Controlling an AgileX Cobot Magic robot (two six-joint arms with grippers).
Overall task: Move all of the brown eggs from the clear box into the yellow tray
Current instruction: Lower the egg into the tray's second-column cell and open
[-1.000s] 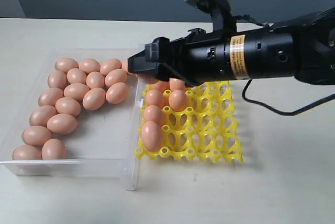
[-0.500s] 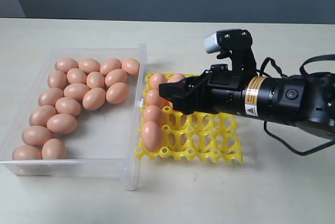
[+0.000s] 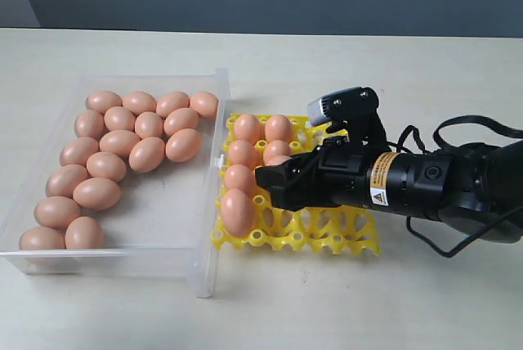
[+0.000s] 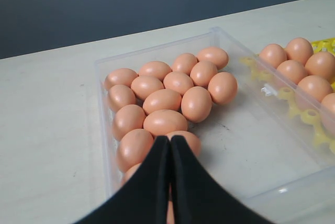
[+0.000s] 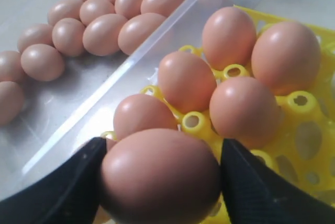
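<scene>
The right gripper point(image 5: 161, 156) is clamped around one brown egg point(image 5: 159, 182), low over the yellow tray point(image 3: 353, 235), just beside the seated eggs point(image 3: 243, 154) that fill the cups on the side nearest the clear box point(image 3: 163, 219). The left gripper point(image 4: 169, 156) has its fingers pressed together, empty, over the clear box, where the loose eggs point(image 3: 147, 154) crowd together

I see right arm point(image 3: 425, 182) stretched low, near horizontal; right gripper point(image 3: 265, 182) clamped wide on brown egg point(image 5: 159, 174). Left gripper point(image 4: 169, 145) fully closed, fingers touching along length.
</scene>
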